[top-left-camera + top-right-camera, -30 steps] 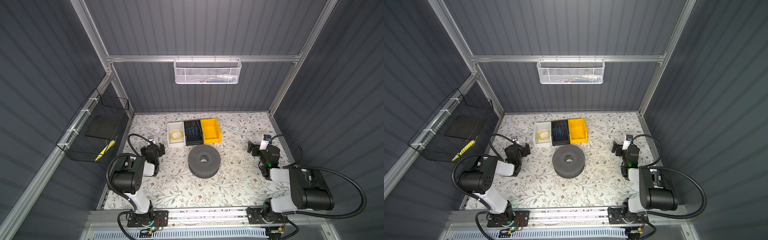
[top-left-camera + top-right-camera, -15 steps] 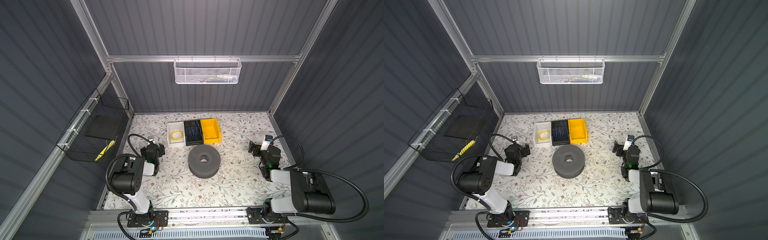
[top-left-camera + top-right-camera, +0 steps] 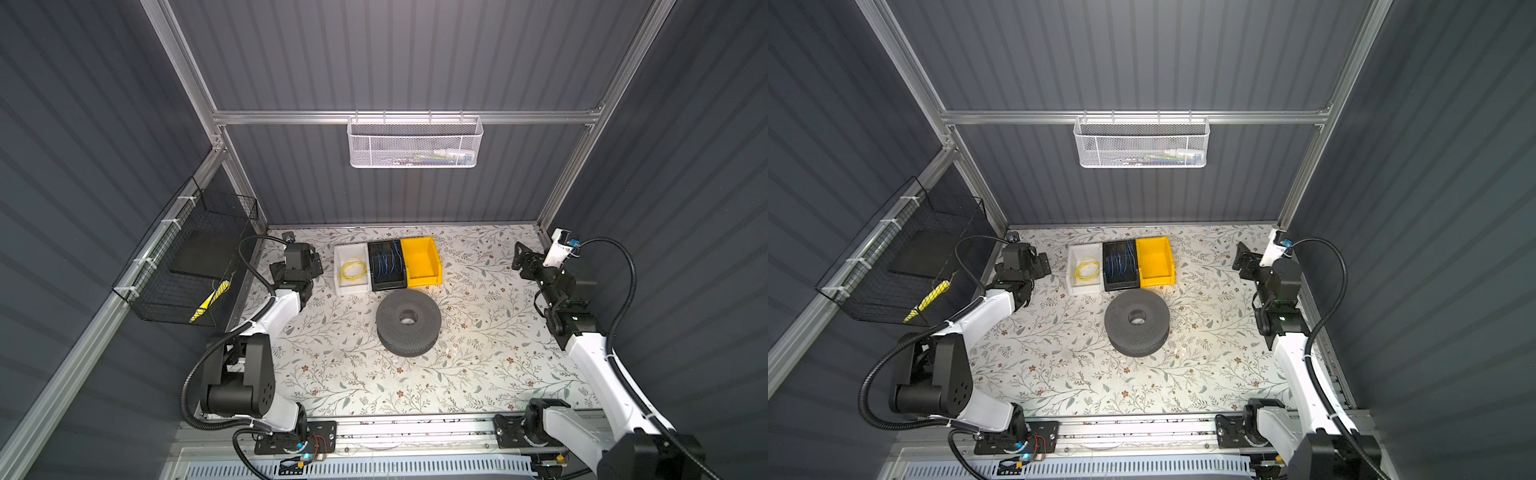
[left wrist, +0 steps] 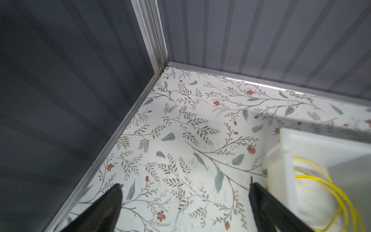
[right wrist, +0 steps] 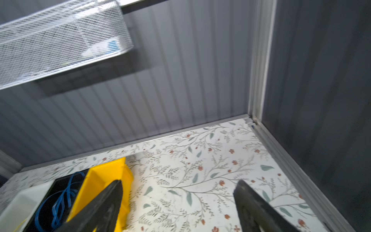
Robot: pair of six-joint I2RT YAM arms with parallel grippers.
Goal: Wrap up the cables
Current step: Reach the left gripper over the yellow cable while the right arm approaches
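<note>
The cable (image 3: pixel 352 269) is a thin yellow wire lying loosely coiled in a white bin (image 3: pixel 341 254) at the back of the table; it shows in both top views (image 3: pixel 1087 270) and the left wrist view (image 4: pixel 331 192). My left gripper (image 3: pixel 308 266) hovers just left of that bin, apart from it. It is open, with only the floral tabletop between its fingers (image 4: pixel 184 183). My right gripper (image 3: pixel 524 262) is raised near the right wall, far from the cable. It is open and empty (image 5: pixel 179 181).
A black bin of short blue wires (image 3: pixel 386 266) and an empty yellow bin (image 3: pixel 422 259) stand right of the white bin. A dark grey perforated spool (image 3: pixel 408 328) lies mid-table. A white mesh basket (image 3: pixel 413 143) hangs on the back rail, a black wire basket (image 3: pixel 195 257) on the left wall.
Both arms have moved, lifting both grippers higher above the table. The cable, bins and spool have not moved.
</note>
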